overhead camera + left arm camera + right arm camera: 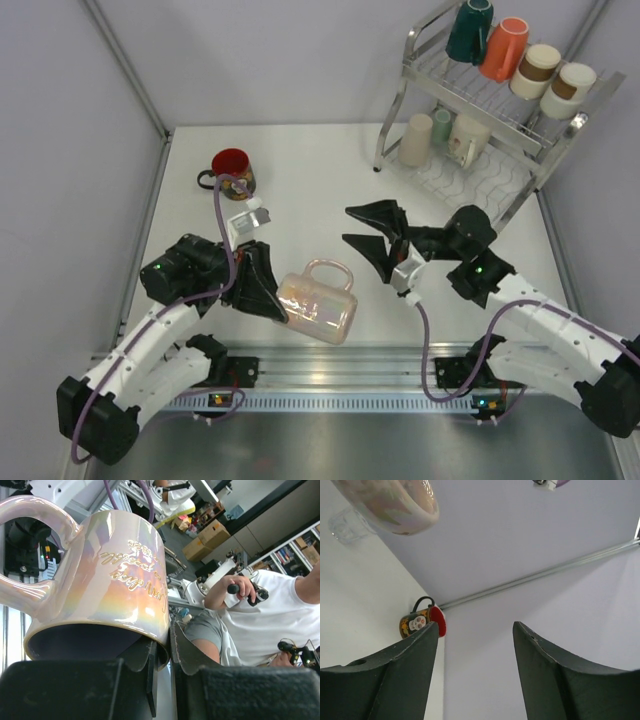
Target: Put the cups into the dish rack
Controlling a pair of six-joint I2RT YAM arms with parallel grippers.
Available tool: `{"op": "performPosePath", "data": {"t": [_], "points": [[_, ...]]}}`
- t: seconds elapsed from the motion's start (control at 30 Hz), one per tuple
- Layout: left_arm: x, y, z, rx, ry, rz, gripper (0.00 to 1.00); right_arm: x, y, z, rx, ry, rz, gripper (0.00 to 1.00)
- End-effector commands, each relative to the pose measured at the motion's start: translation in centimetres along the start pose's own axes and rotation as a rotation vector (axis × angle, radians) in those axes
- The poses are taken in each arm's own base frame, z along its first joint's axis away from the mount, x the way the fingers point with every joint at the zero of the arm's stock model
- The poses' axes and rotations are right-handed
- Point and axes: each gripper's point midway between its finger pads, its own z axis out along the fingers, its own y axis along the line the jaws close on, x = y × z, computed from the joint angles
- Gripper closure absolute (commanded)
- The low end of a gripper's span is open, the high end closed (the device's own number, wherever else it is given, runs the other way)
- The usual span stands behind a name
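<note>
Left gripper (278, 298) is pinching the pearly pink glazed mug (322, 306) by the rim, hiding part of it; right gripper (362, 236) is hovering just right of it, spread and empty.

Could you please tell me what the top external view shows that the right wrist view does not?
Only the top view shows the rack with cups on both tiers, both arms, and the left pincer shut on the pink mug's rim. Only the right wrist view clearly shows the drawing on the red mug's side. Both show the pink mug, the red mug and the open right pincer.
</note>
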Motion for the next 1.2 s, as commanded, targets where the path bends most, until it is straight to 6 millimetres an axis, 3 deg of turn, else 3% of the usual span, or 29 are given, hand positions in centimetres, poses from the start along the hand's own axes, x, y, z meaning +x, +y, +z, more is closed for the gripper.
{"op": "performPosePath", "data": {"t": [0.0, 0.03, 0.2, 0.33, 0.53, 0.87, 1.17], "points": [[-0.6, -2.1, 0.4, 0.052, -0.054, 0.229, 1.0, -0.4, -1.4, 1.6, 0.007, 0.035, -0.157, 0.39], [-0.6, -2.2, 0.4, 0.056, -0.05, 0.236, 1.0, -1.4, -0.9, 2.4, -0.006, 0.004, -0.165, 0.39], [0.3, -3.2, 0.4, 0.06, -0.023, 0.379, 1.0, -2.5, 0.5, 3.5, 0.013, -0.029, -0.166, 0.41], [0.5, -2.7, 0.4, 0.055, -0.01, 0.392, 1.0, -4.5, 1.9, 4.0, 0.021, -0.076, -0.166, 0.43], [0.5, -1.7, 0.4, 0.056, -0.019, 0.432, 1.0, -7.9, 2.2, 4.3, 0.042, -0.153, -0.202, 0.44], [-2.3, -1.6, 0.8, 0.069, -0.039, 0.301, 1.0, -7.1, 2.4, 4.2, 0.096, -0.033, -0.289, 0.47], [-4.5, -1.7, 1.1, 0.077, -0.062, 0.233, 1.0, -8.2, 3.0, 3.7, 0.116, -0.053, -0.299, 0.47]]}}
